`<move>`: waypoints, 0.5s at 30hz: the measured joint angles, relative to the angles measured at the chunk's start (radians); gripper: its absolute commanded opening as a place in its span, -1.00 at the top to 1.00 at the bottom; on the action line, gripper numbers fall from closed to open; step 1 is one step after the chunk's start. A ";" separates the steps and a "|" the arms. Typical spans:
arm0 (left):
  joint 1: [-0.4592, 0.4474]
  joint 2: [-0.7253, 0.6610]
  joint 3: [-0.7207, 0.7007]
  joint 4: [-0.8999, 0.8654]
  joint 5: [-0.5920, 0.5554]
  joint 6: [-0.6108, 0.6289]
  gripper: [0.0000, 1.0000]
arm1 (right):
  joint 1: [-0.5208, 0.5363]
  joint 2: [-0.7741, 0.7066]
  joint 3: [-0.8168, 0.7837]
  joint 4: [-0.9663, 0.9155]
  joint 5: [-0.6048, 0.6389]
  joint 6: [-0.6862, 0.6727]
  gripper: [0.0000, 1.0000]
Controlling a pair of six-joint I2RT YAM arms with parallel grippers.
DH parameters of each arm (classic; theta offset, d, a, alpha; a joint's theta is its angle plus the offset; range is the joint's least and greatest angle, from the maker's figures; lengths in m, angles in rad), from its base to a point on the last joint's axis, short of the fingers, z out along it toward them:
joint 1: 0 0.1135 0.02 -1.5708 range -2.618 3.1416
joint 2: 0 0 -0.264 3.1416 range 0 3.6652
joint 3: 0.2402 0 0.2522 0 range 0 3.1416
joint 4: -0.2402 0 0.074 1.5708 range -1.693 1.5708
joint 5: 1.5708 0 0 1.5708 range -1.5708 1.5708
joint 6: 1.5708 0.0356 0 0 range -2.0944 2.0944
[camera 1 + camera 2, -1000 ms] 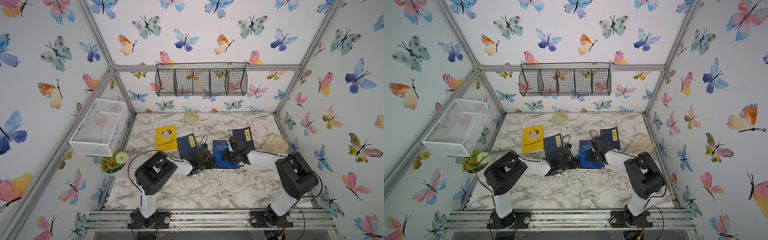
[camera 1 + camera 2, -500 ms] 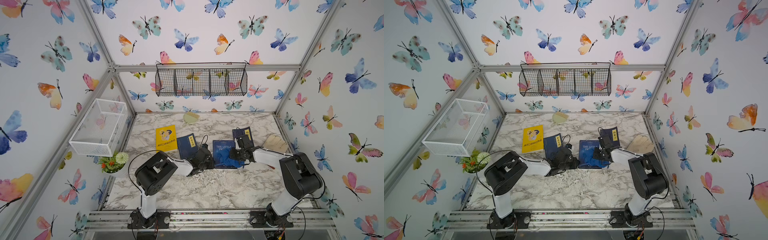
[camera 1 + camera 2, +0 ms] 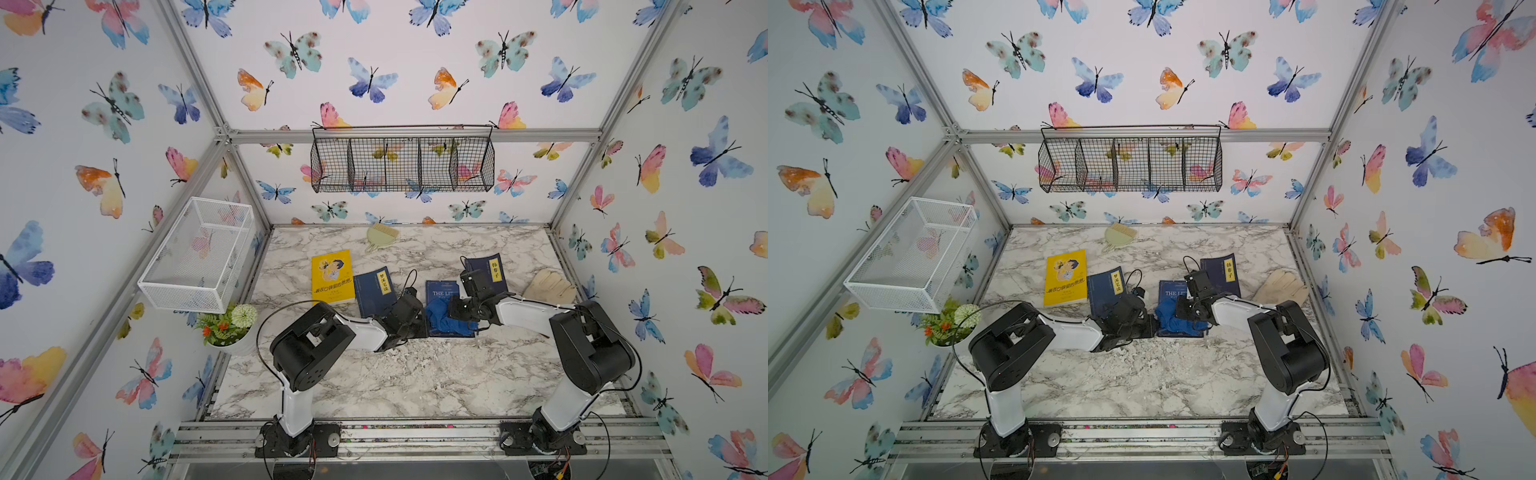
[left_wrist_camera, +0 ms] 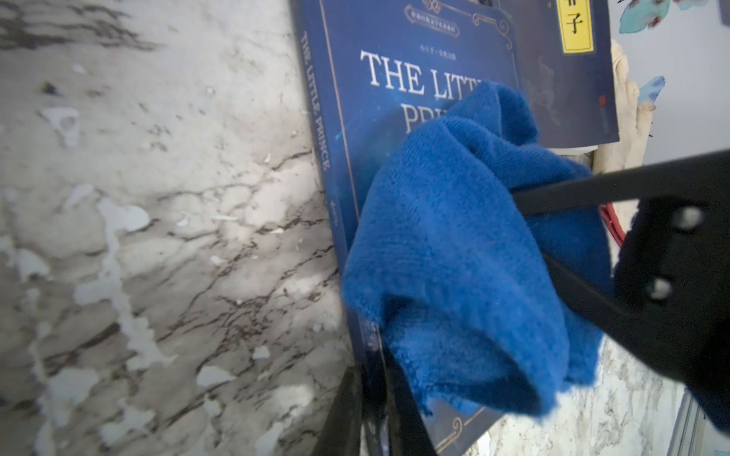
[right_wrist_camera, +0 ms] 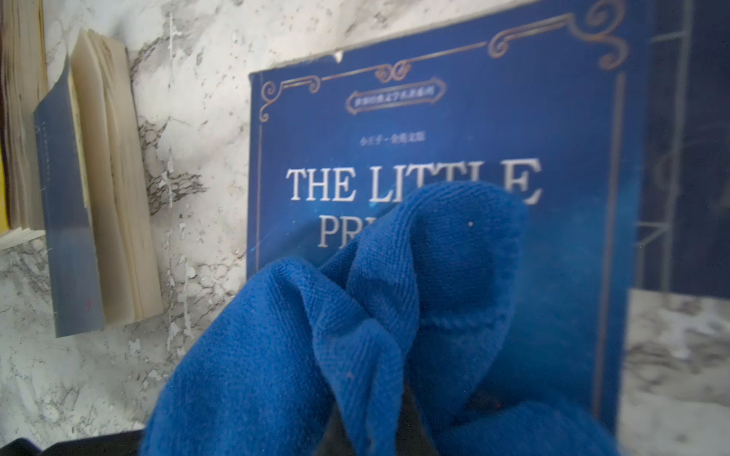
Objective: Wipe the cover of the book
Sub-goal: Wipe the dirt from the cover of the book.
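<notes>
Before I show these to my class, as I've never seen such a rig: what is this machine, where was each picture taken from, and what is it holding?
It is a robot: a left arm and a right arm at the front of a table. The two wide pictures come from one camera head above; each close-up from a camera on one arm's wrist. The right tool is shut on a blue cloth that lies on the blue book. The left tool seems to pinch that book's near corner. Nearby lie a yellow book, a brush and a glove.
</notes>
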 measured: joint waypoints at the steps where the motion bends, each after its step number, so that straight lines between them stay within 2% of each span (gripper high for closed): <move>1: 0.000 0.000 0.000 0.000 0.000 0.000 0.71 | -0.018 -0.001 0.002 -0.006 0.000 -0.005 0.90; 7: -0.002 0.000 0.000 0.000 -0.004 0.000 0.71 | -0.069 0.000 0.011 -0.024 -0.006 -0.017 0.90; 15: -0.004 0.001 0.000 0.000 -0.008 0.000 0.71 | -0.016 0.041 0.021 0.052 -0.039 0.015 0.90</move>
